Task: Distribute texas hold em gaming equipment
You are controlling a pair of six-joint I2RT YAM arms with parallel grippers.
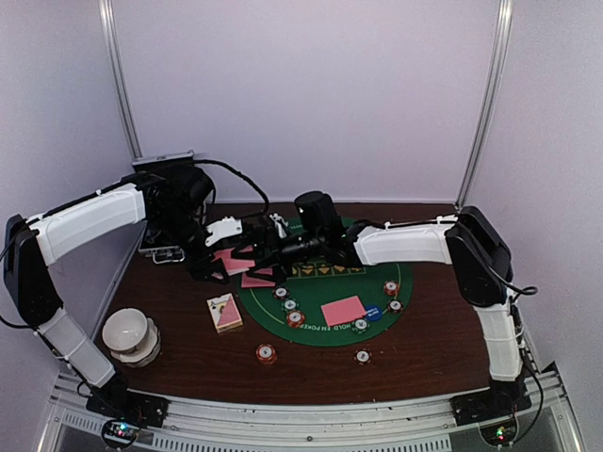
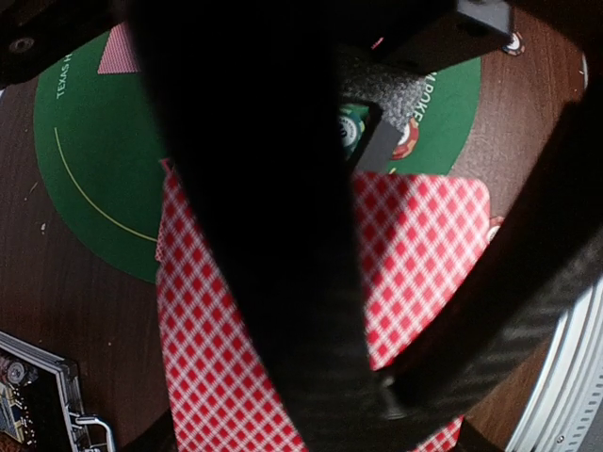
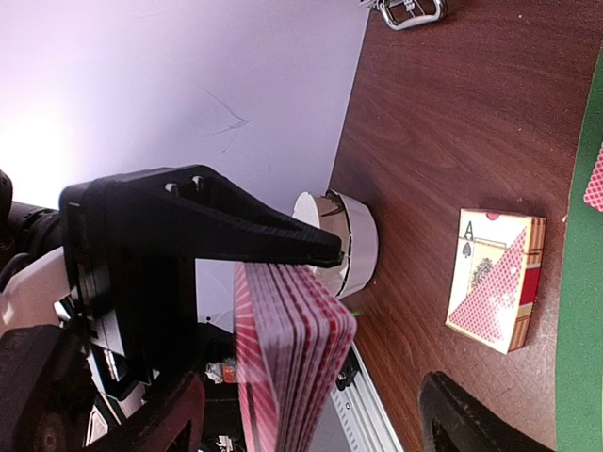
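A deck of pink-backed playing cards (image 2: 415,254) hangs above the table's left half, and my left gripper (image 1: 221,254) is shut on it. Edge-on in the right wrist view, the deck (image 3: 292,367) lies between the wide-open fingers of my right gripper (image 3: 382,320); the upper finger (image 3: 236,226) on the deck is my left gripper's. On the green mat (image 1: 320,292) lie a pink card (image 1: 342,310), a blue disc (image 1: 373,312) and several striped chips (image 1: 296,318). Two more chips (image 1: 267,353) sit on the wood in front of the mat.
A card box (image 1: 224,312) with an ace printed on it lies left of the mat. A white bowl (image 1: 130,334) stands near the front left corner. The black metal-edged case (image 1: 170,250) sits at the back left, under the left arm. Both grippers meet above the mat's left edge.
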